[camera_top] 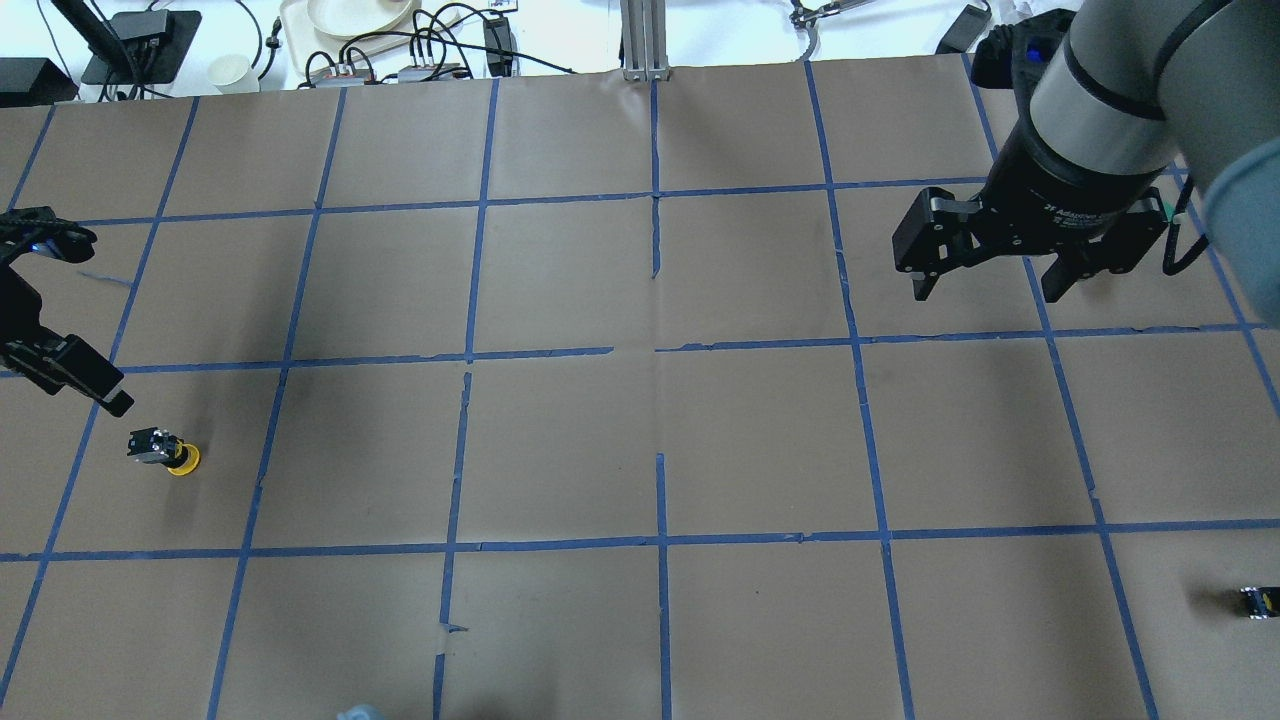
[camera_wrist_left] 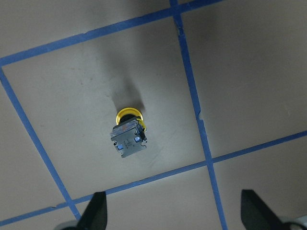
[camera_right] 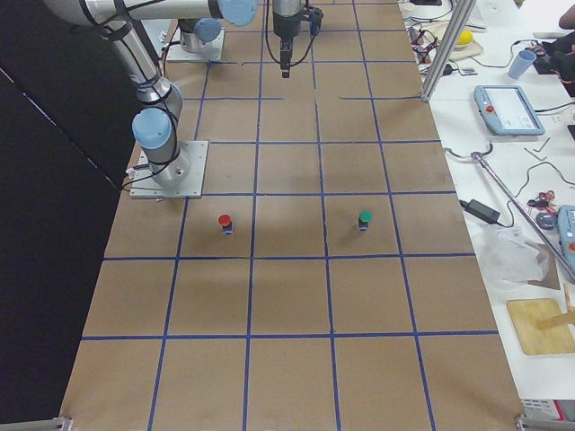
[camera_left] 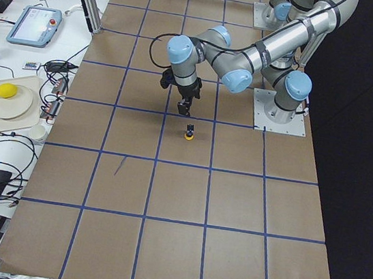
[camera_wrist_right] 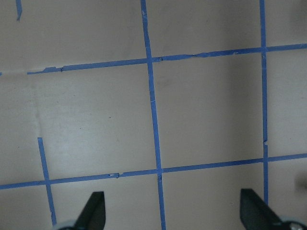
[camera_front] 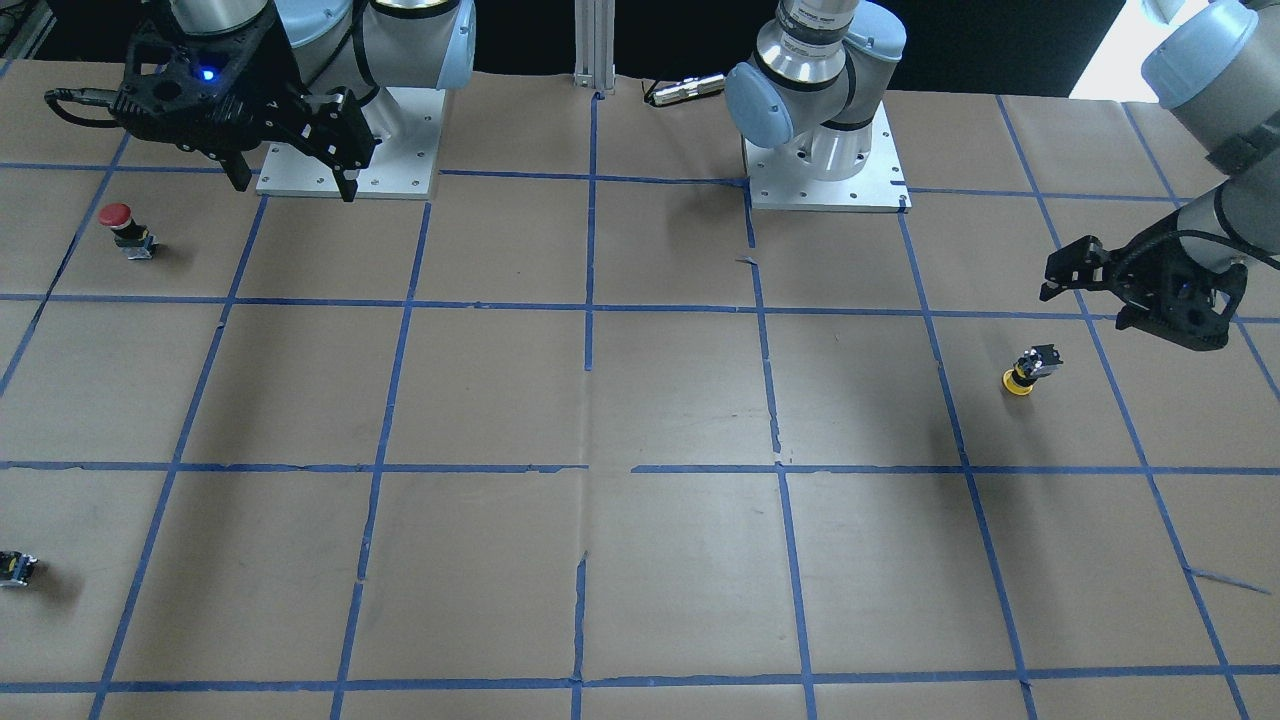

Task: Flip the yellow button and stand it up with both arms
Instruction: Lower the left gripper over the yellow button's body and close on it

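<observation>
The yellow button rests on its yellow cap with the black-and-silver body pointing up, slightly tilted. It also shows in the overhead view, the exterior left view and the left wrist view. My left gripper hovers open and empty beside and above the button, not touching it; it shows at the overhead view's left edge. Its fingertips frame the bottom of the wrist view. My right gripper is open and empty, high over the table near its own base.
A red-capped button stands near the right arm's base plate. The red-capped button's body shows at the overhead view's right edge. A green-capped button shows in the exterior right view. Blue tape lines grid the brown table.
</observation>
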